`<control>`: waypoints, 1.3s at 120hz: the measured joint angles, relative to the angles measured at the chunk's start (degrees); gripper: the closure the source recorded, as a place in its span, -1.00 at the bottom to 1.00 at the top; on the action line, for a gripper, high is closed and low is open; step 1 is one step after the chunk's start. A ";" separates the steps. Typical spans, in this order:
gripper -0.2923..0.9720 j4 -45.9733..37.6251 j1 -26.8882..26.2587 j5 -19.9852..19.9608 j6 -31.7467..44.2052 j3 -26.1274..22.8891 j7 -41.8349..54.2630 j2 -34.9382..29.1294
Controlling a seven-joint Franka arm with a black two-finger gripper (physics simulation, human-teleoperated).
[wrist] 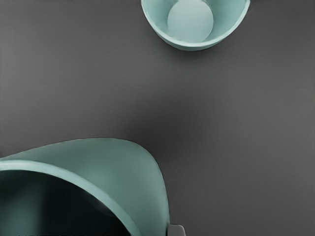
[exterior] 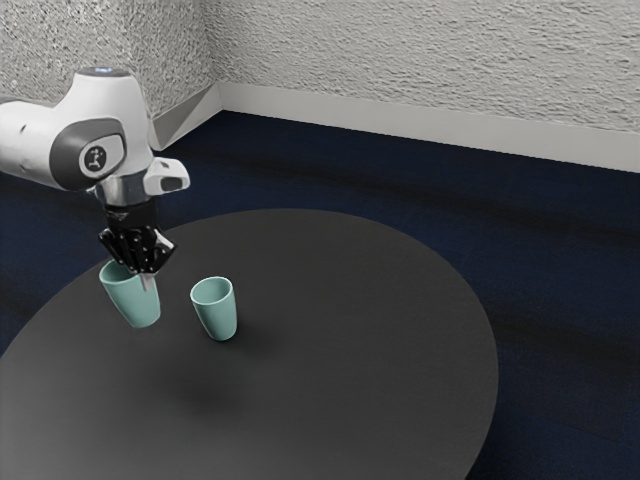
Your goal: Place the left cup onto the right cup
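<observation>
Over the worktop [exterior: 380,330], the end effector [exterior: 140,265] pinches the tilted left cup [exterior: 133,298]; the right cup [exterior: 214,310] stands near, toward the exterior view's right.

The white, rounded robot arm [exterior: 45,135] enters from the exterior view's left, with its wrist bent straight down. Its black two-finger gripper [exterior: 137,268] points downward, and the fingers pinch the rim of the light teal cup [exterior: 133,300] from two sides.
</observation>
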 joint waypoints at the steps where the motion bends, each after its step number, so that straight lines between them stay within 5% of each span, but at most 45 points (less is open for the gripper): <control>1: 0.67 0.08 0.00 0.03 -0.08 -0.03 -0.02 0.00; 156: 0.67 17.77 -5.71 2.53 -3.97 -0.28 -1.02 13.27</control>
